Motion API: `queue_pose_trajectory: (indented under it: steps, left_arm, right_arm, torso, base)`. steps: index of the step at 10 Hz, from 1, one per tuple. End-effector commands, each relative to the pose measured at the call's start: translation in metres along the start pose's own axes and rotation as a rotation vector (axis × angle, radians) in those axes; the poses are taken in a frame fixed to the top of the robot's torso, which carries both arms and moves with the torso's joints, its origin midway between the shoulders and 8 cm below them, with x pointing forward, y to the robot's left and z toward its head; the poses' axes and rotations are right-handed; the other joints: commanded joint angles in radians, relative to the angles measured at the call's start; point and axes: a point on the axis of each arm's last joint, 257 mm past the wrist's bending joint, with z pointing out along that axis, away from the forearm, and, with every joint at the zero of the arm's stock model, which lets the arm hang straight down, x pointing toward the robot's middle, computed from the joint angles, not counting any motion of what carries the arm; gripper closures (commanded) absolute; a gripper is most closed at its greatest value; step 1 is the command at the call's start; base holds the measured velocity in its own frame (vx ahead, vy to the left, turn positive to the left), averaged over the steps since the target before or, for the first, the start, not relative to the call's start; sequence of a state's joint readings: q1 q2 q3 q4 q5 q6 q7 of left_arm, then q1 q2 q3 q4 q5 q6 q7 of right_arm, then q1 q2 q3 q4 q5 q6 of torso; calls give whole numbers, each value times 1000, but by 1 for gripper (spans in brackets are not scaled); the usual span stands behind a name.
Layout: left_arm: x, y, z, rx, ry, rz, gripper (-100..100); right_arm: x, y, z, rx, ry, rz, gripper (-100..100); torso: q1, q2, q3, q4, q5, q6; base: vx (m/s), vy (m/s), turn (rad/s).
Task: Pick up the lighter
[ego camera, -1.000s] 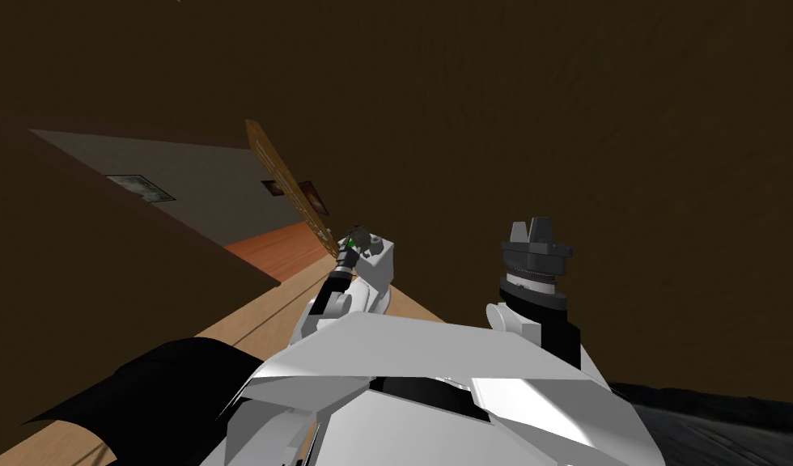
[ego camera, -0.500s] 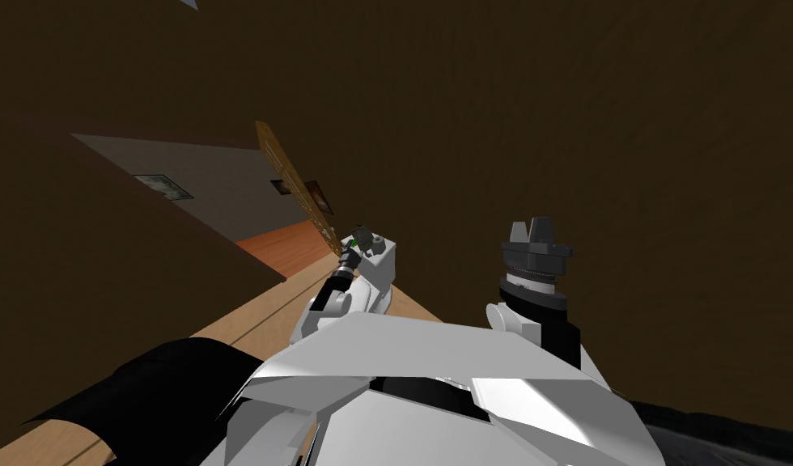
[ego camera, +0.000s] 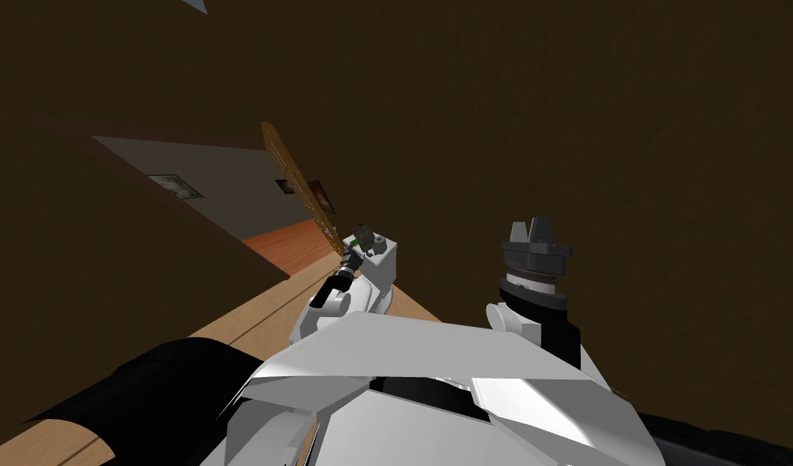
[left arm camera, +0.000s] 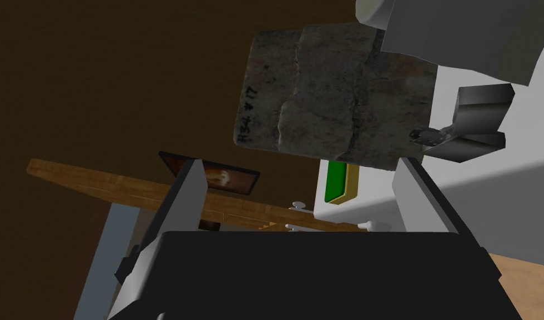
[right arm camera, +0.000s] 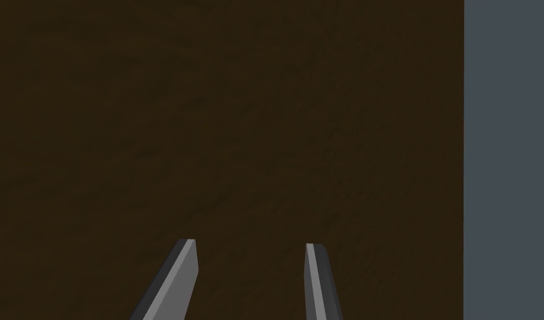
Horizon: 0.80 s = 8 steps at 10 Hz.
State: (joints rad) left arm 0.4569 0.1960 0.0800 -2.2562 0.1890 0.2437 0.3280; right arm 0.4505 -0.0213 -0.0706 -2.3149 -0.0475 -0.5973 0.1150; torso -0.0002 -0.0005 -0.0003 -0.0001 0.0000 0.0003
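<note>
The left pincer (left arm camera: 300,162) is open before the grey block, holding nothing. Picking up isn't done yet; next, move to the lighter and grasp it. The right pincer (right arm camera: 250,247) is spread apart

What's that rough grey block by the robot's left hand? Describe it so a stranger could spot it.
Start at the wooden door against the brown wall. Before it, just past the left gripper, is the grey block: mottled and cracked like stone, dark characters along one edge, unlike the small smooth green piece beside it.
</note>
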Motion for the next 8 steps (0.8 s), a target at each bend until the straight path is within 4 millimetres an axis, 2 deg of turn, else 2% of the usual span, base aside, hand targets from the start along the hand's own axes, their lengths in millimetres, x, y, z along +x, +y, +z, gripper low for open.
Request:
queue_pose_trajectory:
  steps: [1,8]
  left_arm:
    - [-1,9,1,-41,-5,-27,-100]
    - [-3,40,0,-199,-14,-114,-100]
  right_arm:
    - [0,0,0,0,0,0,0]
    - [0,0,0,0,0,0,0]
  torso:
    - [0,0,0,0,0,0]
    - [0,0,0,0,0,0]
  base:
    - [6,-5,27]
    - [7,-7,7]
